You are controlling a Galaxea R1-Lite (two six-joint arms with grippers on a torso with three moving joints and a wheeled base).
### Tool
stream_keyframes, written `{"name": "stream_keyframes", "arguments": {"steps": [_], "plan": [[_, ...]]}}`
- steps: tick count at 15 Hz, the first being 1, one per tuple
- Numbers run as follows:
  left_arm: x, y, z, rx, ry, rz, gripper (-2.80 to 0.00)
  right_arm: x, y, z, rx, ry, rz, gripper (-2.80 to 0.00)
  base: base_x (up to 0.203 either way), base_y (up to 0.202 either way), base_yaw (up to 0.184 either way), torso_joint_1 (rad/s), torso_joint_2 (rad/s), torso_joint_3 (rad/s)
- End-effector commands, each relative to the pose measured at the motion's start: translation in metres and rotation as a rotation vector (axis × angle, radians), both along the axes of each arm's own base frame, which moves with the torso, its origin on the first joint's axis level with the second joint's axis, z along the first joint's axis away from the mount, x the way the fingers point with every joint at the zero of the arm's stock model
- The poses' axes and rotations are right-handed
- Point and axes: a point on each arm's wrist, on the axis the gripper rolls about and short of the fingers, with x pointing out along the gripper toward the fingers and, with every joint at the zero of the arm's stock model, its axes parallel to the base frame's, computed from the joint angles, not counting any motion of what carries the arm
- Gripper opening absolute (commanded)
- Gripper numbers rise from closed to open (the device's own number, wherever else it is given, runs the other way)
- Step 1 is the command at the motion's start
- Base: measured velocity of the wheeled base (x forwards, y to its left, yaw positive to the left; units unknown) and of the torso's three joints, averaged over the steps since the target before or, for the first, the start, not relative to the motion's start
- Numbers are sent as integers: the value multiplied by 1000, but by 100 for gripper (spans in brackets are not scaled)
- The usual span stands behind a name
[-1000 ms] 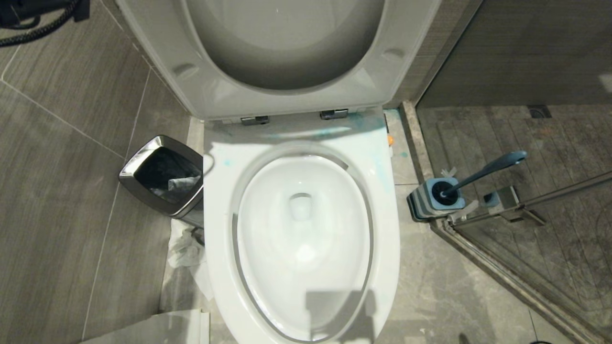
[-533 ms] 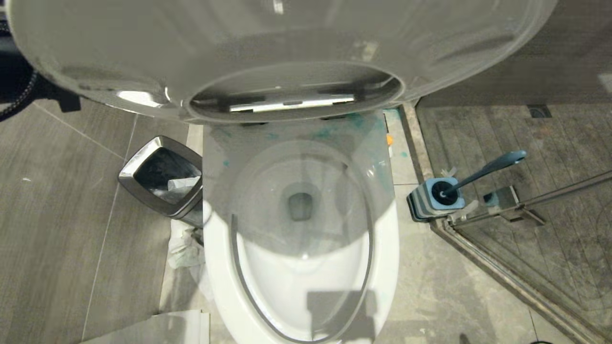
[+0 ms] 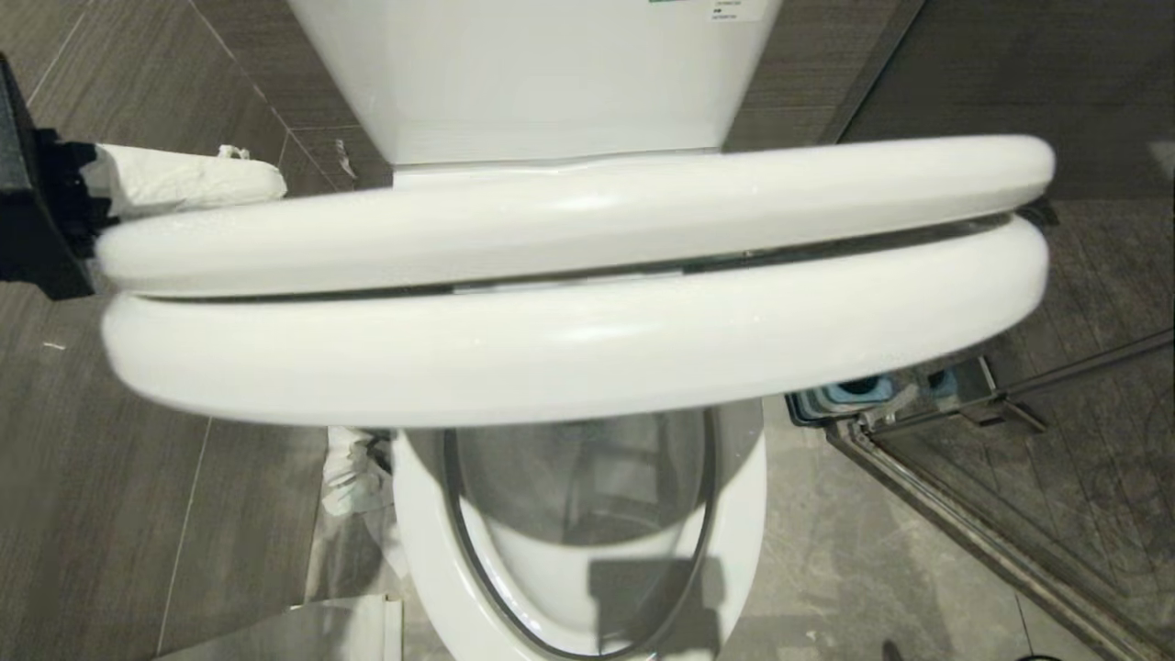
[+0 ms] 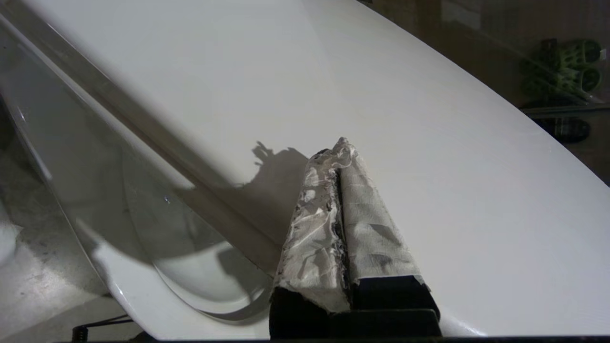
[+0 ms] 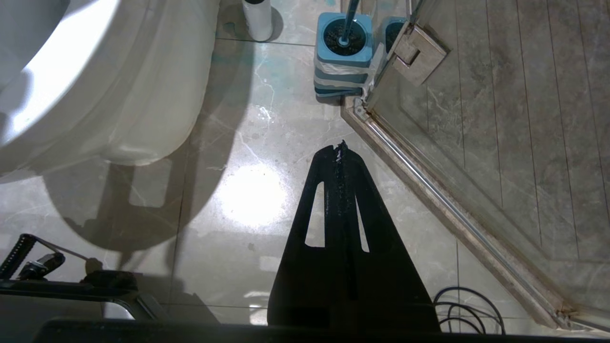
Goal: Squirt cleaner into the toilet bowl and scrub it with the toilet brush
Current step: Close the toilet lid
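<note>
Left hand [image 3: 266, 179], its paper-wrapped fingers [image 4: 367, 224] pressed together on nothing, sits at the left edge of the head view, just above the lid [image 3: 569, 216] near its left rim. From the left wrist camera the fingers lie close over the lid's broad white top [image 4: 381, 95]; whether they touch it cannot be told. Lid and seat [image 3: 569, 344] hang together, tilted partway down over the toilet bowl [image 3: 734, 514], covering its rear half; only the front of the bowl shows below them. White cistern [image 3: 551, 83] stands behind.

Right hand [image 5: 339, 147] hangs low over the floor tiles [image 5: 228, 143] to the right of the bowl, its black fingers closed tip to tip and empty. Ahead of it, well apart, the toilet brush [image 5: 351, 9] stands in its light-blue-topped, grey-striped holder [image 5: 343, 52], tucked against the corner of the glass shower door [image 5: 476, 119]. In the head view only the holder's top [image 3: 858, 393] peeks out under the seat's right end. Pale turquoise cleaner smears [image 5: 281, 88] mark the tiles beside the holder.
</note>
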Motion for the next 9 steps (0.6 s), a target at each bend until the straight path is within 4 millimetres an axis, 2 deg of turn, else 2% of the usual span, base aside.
{"name": "stream_keyframes", "arguments": {"steps": [1, 6, 9], "plan": [[-12, 0, -3, 1, -2, -19, -280, 0, 0, 0, -1, 0, -1, -280, 0, 0, 0, 0, 0, 0], [-22, -8, -16, 23, 58, -90, -280, 0, 0, 0, -1, 0, 0, -280, 0, 0, 0, 0, 0, 0], [-14, -14, -27, 46, 117, -110, -280, 0, 0, 0, -1, 0, 0, -280, 0, 0, 0, 0, 0, 0]]}}
